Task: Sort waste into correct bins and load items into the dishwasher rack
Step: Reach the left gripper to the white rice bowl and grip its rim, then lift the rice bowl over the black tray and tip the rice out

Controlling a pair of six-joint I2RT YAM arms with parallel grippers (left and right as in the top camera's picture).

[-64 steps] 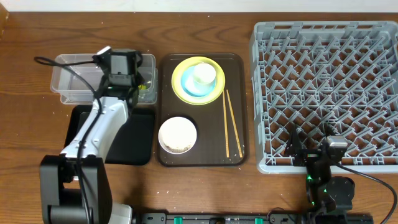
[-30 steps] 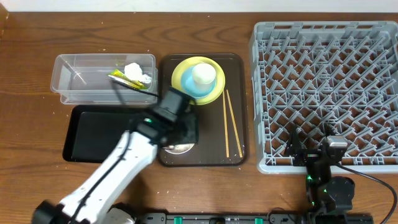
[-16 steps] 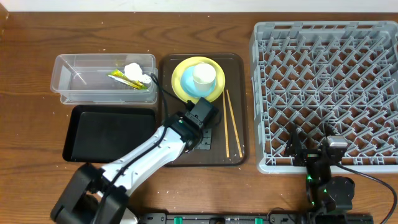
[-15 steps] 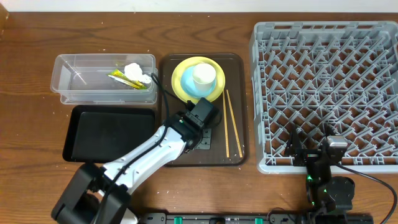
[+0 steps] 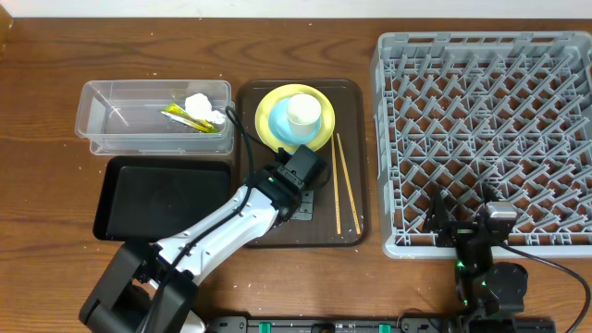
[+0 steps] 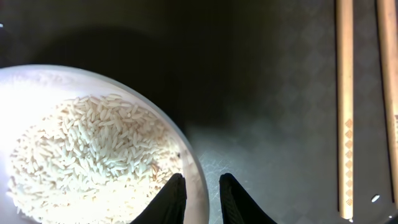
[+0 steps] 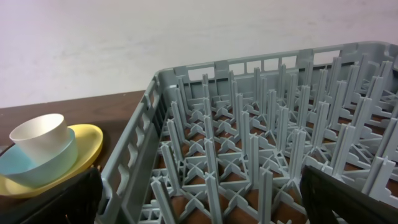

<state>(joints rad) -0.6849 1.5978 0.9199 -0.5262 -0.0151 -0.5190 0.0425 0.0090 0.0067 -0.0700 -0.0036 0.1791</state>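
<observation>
My left gripper [image 5: 296,191] is low over the brown serving tray [image 5: 347,92]. In the left wrist view its jaws [image 6: 201,190] close on the rim of the white bowl [image 6: 99,78], which holds rice crumbs [image 6: 87,155]. The arm hides the bowl from overhead. The chopsticks [image 5: 344,180] lie to the right on the tray. The white cup [image 5: 303,110] sits in the blue bowl [image 5: 277,131] on the yellow plate [image 5: 266,139]. The tissue [image 5: 197,102] and wrapper [image 5: 182,117] lie in the clear tub [image 5: 111,125]. My right gripper [image 5: 467,227] is open at the rack's [image 5: 481,129] front edge.
The black tray [image 5: 157,199] lies in front of the clear tub, left of the brown tray. The right wrist view shows the rack's pegs [image 7: 249,143], with the cup [image 7: 40,134] and plate [image 7: 87,140] to the left.
My left arm has swung from the clear tub across to the brown tray and come down on the white bowl. The tissue and wrapper stay in the tub. The right arm has not moved.
</observation>
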